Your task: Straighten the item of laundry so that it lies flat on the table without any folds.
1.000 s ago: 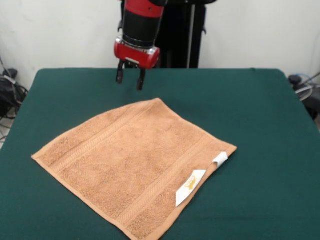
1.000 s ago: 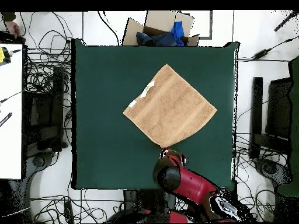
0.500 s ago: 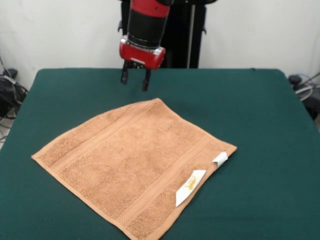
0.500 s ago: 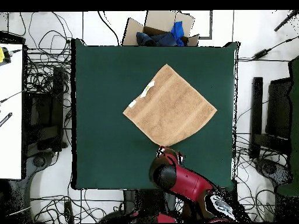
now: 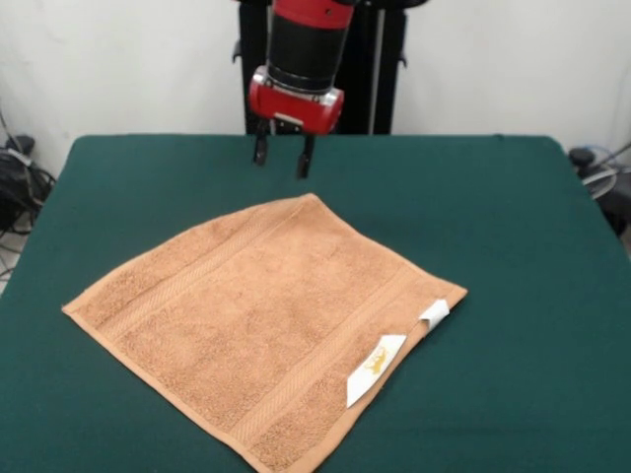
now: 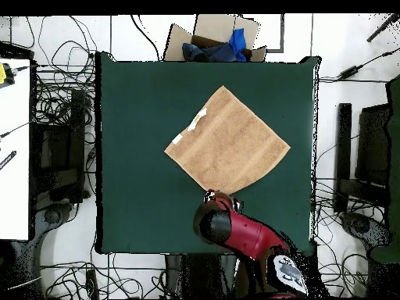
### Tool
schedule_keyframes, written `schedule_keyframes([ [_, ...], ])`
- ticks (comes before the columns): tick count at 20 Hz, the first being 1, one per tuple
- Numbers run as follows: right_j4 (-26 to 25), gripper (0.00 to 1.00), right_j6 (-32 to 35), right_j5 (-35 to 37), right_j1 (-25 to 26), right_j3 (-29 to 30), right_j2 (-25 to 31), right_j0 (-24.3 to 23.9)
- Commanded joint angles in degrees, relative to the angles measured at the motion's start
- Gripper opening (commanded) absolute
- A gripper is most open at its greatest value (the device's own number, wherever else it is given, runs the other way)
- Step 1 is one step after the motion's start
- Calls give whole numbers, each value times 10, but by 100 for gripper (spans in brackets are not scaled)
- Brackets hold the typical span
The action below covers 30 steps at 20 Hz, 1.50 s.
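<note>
I see towel (image 5: 264,325) flat on bench (image 5: 513,207). Claw (image 5: 283,158) at towel's 12 o'clock corner, fully open, empty.

front: faces robot | overhead: straight down | shared: table (image 5: 513,197)

you'll see only the gripper (image 5: 282,158) has moved: in the front view it has slid rightward along the far side of the table (image 5: 513,246) (from left of the towel's far corner to just above it) and risen a little. its two fingers hang apart with nothing between them. in the overhead view the arm (image 6: 234,230) has swung toward the left.
</note>
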Motion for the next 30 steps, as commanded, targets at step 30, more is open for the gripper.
schedule_keyframes([
  [30, 17, 100, 101, 119, 24, -146, 3, 39],
])
